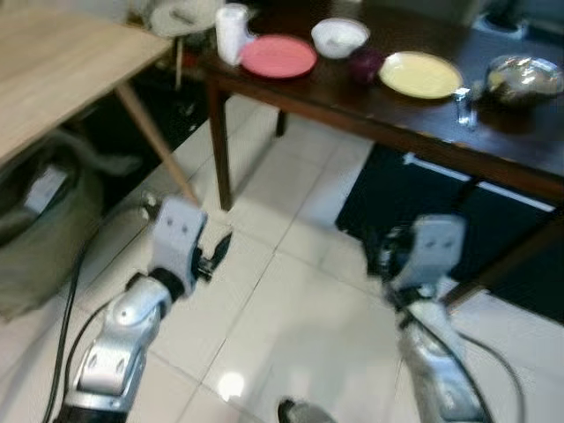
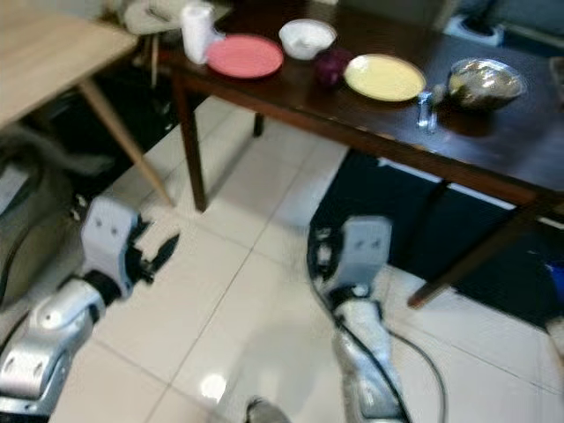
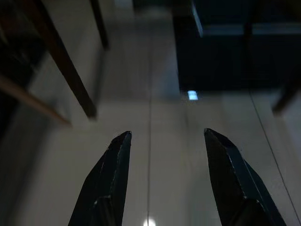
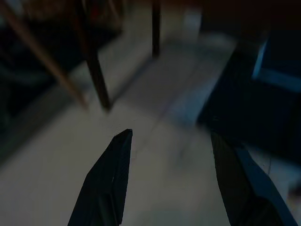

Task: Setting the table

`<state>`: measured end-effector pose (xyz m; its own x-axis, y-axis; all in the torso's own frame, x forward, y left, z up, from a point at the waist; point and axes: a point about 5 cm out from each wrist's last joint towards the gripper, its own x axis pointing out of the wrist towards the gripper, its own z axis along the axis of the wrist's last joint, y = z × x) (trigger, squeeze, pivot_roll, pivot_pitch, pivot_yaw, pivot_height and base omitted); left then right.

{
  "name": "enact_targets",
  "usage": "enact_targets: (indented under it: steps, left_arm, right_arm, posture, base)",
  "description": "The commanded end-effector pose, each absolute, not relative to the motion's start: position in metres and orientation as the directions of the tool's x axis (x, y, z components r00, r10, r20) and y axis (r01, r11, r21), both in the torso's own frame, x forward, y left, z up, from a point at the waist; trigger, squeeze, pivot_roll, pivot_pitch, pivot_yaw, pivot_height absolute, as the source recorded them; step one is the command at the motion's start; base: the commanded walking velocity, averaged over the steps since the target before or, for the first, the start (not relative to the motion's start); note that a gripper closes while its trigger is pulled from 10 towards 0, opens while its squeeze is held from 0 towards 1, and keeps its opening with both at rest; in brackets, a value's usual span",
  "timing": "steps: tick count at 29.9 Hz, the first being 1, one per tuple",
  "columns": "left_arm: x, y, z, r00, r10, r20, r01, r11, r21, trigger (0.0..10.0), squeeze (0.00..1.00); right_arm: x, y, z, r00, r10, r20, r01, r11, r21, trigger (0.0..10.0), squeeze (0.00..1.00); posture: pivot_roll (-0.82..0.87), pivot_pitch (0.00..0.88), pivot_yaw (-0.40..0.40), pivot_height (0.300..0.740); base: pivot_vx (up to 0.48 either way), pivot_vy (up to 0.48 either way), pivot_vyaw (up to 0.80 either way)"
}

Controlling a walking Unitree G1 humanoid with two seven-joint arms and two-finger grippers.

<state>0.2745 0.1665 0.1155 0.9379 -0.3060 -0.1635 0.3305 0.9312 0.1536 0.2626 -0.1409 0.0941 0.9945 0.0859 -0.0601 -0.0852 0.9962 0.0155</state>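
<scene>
A dark wooden table (image 1: 414, 123) stands ahead of me. On it are a pink plate (image 1: 278, 55), a white bowl (image 1: 339, 37), a dark purple round thing (image 1: 366, 64), a yellow plate (image 1: 420, 74), a small glass (image 1: 463, 107), a metal bowl (image 1: 524, 79) and a white roll (image 1: 232, 33). My left gripper (image 3: 167, 136) is held low over the floor tiles, open, with nothing between its fingers. My right gripper (image 4: 171, 136) is also low over the floor, open and holding nothing. Both stay well short of the table.
A light wooden table (image 1: 53, 62) with slanted legs stands at my left, with a grey bag (image 1: 44, 229) and cables under it. A dark rug (image 1: 423, 211) lies under the dark table. White floor tiles (image 1: 291, 317) stretch between me and the table.
</scene>
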Motion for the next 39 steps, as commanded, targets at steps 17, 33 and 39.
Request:
enact_targets:
  steps: [17,33,39]
  left_arm:
    - [0.279,0.145,0.114,0.915,-0.389,-0.11,0.404,0.897,0.183,10.0,0.48]
    - [0.264,0.17,0.078,0.922,-0.321,-0.216,0.368,0.899,0.237,10.0,0.59]
    - [0.264,0.156,0.091,0.907,-0.394,-0.149,0.42,0.876,0.236,10.0,0.57]
  right_arm:
    - [0.263,-0.14,0.099,0.997,0.077,0.007,-0.077,0.997,0.028,10.0,0.0]
    - [0.244,-0.16,0.037,0.976,0.052,-0.211,-0.062,0.997,-0.039,10.0,0.0]
    - [0.254,-0.18,0.068,0.992,-0.128,-0.026,0.125,0.988,-0.095,10.0,0.0]
  posture:
    - [-0.15,0.093,0.052,0.74]
    - [-0.14,0.06,0.046,0.74]
    - [-0.14,0.054,0.046,0.74]
  base:
    - [0.157,0.0,-0.69]
    - [0.48,0.0,0.0]
    - [0.48,0.0,0.0]
